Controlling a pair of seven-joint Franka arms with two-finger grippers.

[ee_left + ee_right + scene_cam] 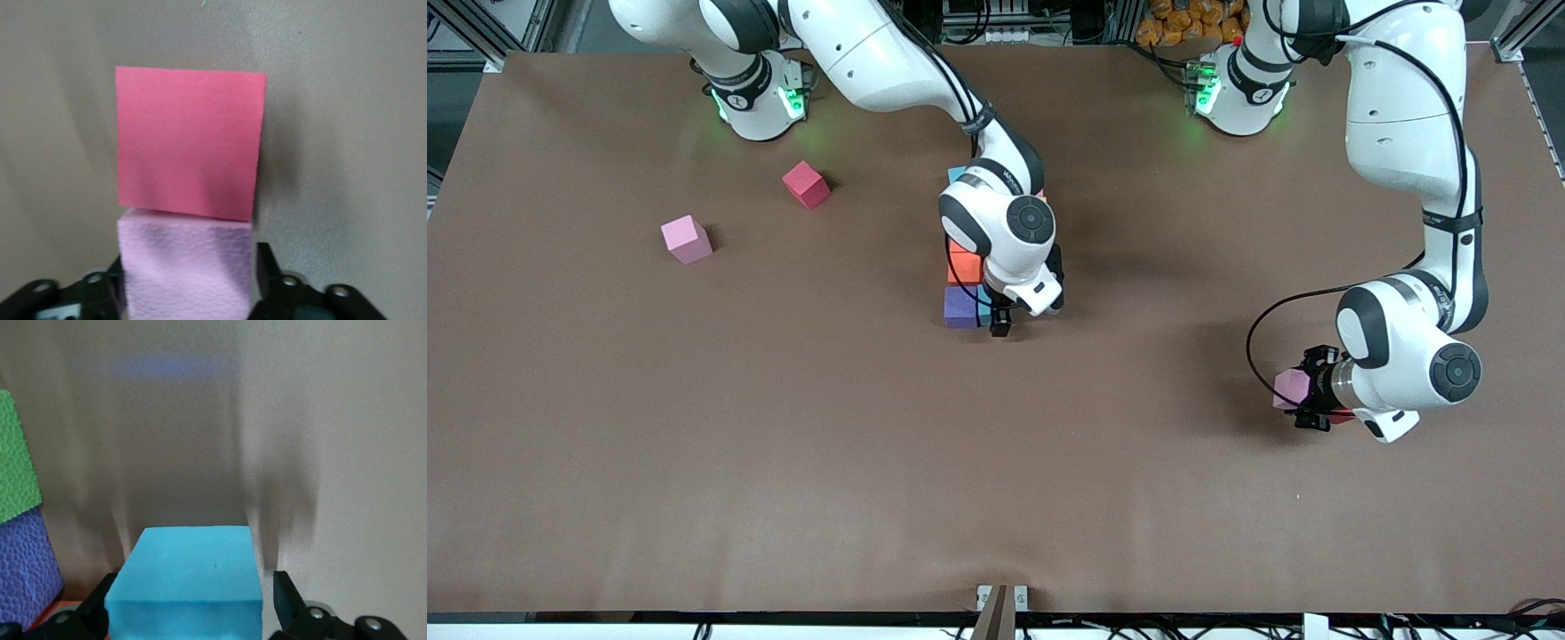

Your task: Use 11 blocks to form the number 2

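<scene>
My right gripper [1000,322] is low at the block cluster in the middle of the table. Its jaws stand open on either side of a cyan block [187,577], with a small gap showing at one finger [285,600]. That cyan block [984,307] rests beside a purple block [960,307], and an orange block [965,264] lies farther from the front camera. A green block [17,453] and the purple block [27,567] show beside it. My left gripper [1303,393] is closing on a pink block [1289,388] [187,267] toward the left arm's end, over a red cube [190,147].
A loose pink block [687,239] and a red cube [807,184] lie toward the right arm's end. Another cyan block [958,173] peeks out under the right arm, farther from the front camera than the cluster. The brown table [783,462] is bare nearer the front camera.
</scene>
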